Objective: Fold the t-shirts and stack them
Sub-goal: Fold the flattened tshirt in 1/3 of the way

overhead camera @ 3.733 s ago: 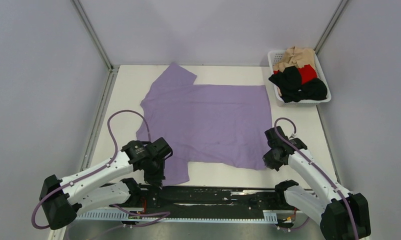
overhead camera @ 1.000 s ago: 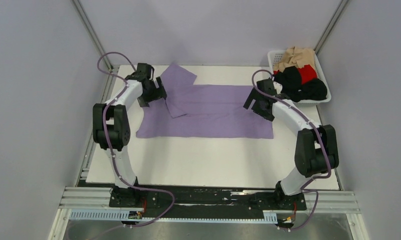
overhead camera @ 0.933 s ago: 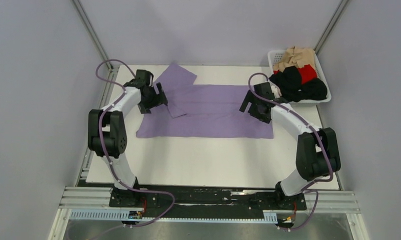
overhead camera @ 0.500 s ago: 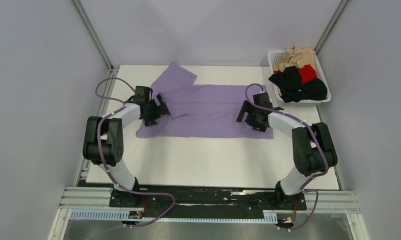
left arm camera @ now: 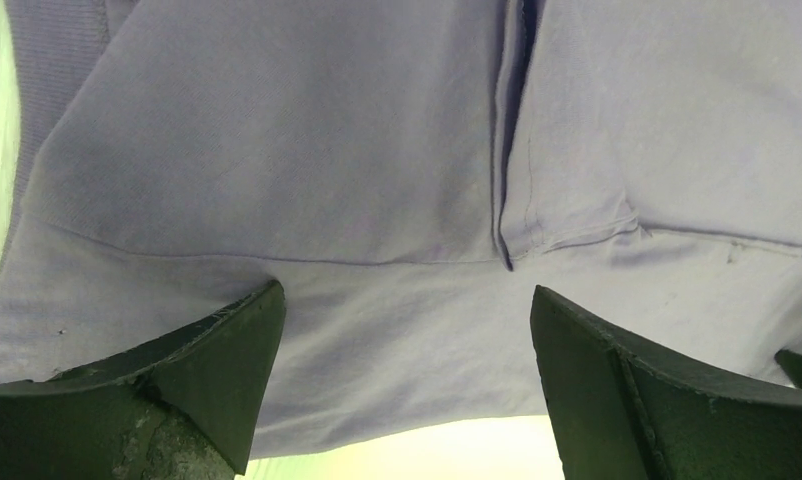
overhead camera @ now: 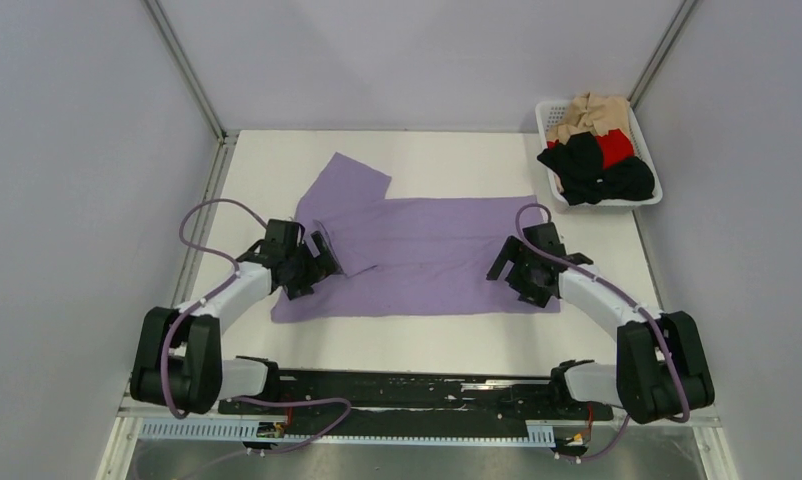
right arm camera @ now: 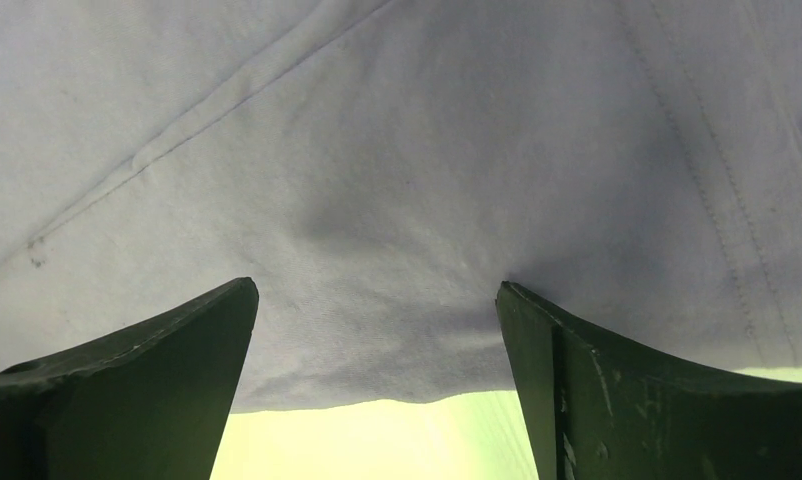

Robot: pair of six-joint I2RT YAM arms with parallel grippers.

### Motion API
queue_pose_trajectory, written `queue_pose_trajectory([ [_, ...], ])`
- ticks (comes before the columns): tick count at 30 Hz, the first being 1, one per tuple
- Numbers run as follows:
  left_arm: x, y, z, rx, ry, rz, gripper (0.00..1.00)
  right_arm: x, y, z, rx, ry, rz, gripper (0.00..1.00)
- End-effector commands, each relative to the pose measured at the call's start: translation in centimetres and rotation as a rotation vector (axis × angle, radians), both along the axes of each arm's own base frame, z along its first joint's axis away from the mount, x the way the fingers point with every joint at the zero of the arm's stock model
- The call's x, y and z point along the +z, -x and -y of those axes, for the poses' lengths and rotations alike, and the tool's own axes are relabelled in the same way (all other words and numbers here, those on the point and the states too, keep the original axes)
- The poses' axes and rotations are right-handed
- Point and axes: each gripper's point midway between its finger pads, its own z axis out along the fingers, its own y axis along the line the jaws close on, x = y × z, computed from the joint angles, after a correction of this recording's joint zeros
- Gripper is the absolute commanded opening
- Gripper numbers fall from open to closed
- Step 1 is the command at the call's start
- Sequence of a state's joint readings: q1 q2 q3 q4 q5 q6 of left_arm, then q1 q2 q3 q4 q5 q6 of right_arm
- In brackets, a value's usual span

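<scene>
A lavender t-shirt (overhead camera: 427,245) lies folded in half across the middle of the table, with one sleeve (overhead camera: 342,180) sticking out at the far left. My left gripper (overhead camera: 320,266) hovers low over its left end, jaws open and nothing between them. The right gripper (overhead camera: 507,270) sits the same way at the right end. In the left wrist view, the left gripper (left arm camera: 407,290) straddles cloth (left arm camera: 277,150) just past its near edge. The right gripper (right arm camera: 377,287) frames cloth (right arm camera: 427,150) likewise. Tan (overhead camera: 589,113), red (overhead camera: 614,147) and black (overhead camera: 587,165) t-shirts are heaped in the basket.
The white mesh basket (overhead camera: 544,112) stands at the far right corner of the white table (overhead camera: 427,345). A black rail (overhead camera: 417,385) with both arm bases runs along the near edge. Grey walls and metal posts (overhead camera: 182,65) close the sides.
The shirt, spread flat earlier, is folded in half. Over the last second both arms drew back from its far edge to its near edge, and the shirt lies a little nearer.
</scene>
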State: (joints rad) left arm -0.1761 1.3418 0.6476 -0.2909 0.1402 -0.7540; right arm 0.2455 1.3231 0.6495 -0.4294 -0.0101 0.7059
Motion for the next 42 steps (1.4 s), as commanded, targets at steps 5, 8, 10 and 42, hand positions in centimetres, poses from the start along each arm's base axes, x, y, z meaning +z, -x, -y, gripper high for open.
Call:
queue_pose_trajectory([
  [5,-0.9,8.9,-0.8,0.025,-0.024,-0.157,1.00,-2.1,9.4,0.9,-0.086,-0.045,-0.249,1.00],
  [8,-0.2,9.6,-0.5,0.015,-0.006,-0.121,1.00,-0.9,9.7,1.0,-0.116,-0.061,-0.210,1.00],
  [10,0.4,9.6,-0.6,0.008,-0.007,-0.096,1.00,-0.3,9.7,0.4,-0.093,-0.093,-0.185,1.00],
  [42,1.6,0.5,7.4,-0.230,0.086,0.014,1.00,5.0,1.4,2.5,-0.019,0.069,0.256,1.00],
])
